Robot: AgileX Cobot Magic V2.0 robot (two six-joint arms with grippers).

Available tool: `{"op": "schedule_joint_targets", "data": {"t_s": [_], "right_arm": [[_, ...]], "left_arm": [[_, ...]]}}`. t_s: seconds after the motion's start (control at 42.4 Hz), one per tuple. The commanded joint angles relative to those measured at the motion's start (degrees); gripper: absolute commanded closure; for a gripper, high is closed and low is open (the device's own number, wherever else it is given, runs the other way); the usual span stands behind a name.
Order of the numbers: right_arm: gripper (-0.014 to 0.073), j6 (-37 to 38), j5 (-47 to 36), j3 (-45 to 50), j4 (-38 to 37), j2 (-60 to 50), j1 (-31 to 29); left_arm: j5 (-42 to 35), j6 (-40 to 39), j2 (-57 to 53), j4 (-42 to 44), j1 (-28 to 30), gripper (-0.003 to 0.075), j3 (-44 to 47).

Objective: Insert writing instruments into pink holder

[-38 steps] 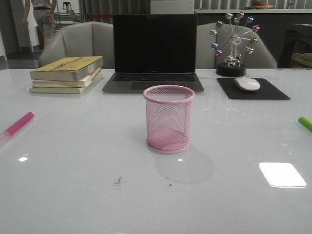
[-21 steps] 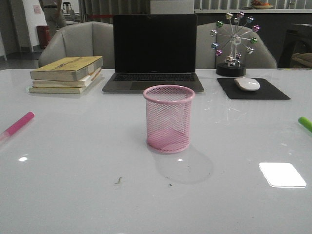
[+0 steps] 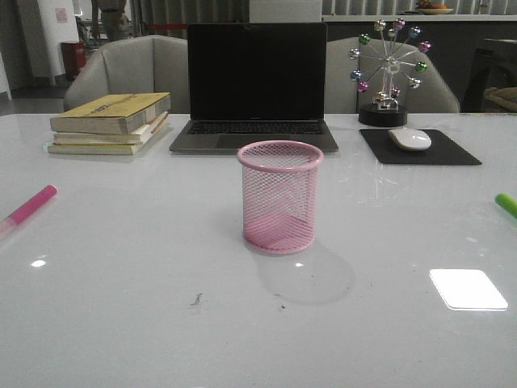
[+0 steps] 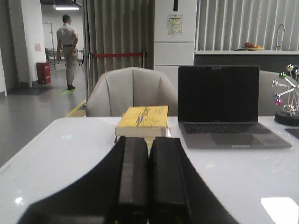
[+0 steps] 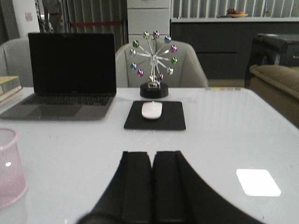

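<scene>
The pink mesh holder (image 3: 279,197) stands upright and empty in the middle of the white table; its edge also shows in the right wrist view (image 5: 10,165). A magenta marker (image 3: 28,206) lies flat at the table's far left edge. The tip of a lime green marker (image 3: 506,204) lies at the far right edge. Neither arm shows in the front view. My left gripper (image 4: 148,139) is shut with nothing between its black fingers, pointing toward the books. My right gripper (image 5: 153,153) is shut and empty too, facing the mouse pad, with the holder off to its left.
Behind the holder sit an open laptop (image 3: 256,89), a stack of yellow books (image 3: 111,123) at back left, and a black mouse pad (image 3: 418,148) with a white mouse (image 3: 409,139) and a ball-wheel ornament (image 3: 386,71) at back right. Grey chairs stand beyond the table.
Nothing on the table has moved. Only a person in the far background has walked across the room.
</scene>
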Motion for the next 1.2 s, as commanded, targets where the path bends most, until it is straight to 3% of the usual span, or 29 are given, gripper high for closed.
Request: {"op": "schedule_joint_targets", "data": {"t_s": [0.0,0.165,0.401,0.732,0.968,1.062,1.181], "right_arm": [[0.0538,-0.4,-3.4,-8.1,-0.6,0.1,-0.3],[0.0538,-0.6,4.0,-21.2,-0.7,6.8,-0.3],[0.0538,-0.6,17.4,-36.4,-0.8,21.1,-0.3],[0.0538,-0.6,31.4,-37.8,-0.8,37.2,-0.3],[0.0532,-0.6,33.2,-37.8,-0.8,47.8,-0.3],[0.0435,-0.6,33.4,-37.8,-0.8,51.6,-0.3],[0.016,-0.5,32.3,-37.9,-0.7,56.3,-0.3]], "left_arm": [[-3.6,-0.5,-0.4,-0.3,0.0,0.0629,-7.5],[3.1,-0.5,5.3,-0.4,0.0,0.0629,-20.3],[18.9,-0.5,18.7,-0.5,0.0,0.0629,-34.2],[29.8,-0.5,31.7,-0.9,0.0,0.0629,-35.1],[30.9,-0.5,38.9,-1.0,0.0,0.0624,-35.1],[30.5,-0.5,40.3,-1.0,0.0,0.0525,-35.1],[28.8,0.6,41.3,-1.0,0.0,0.0266,-35.1]]}}
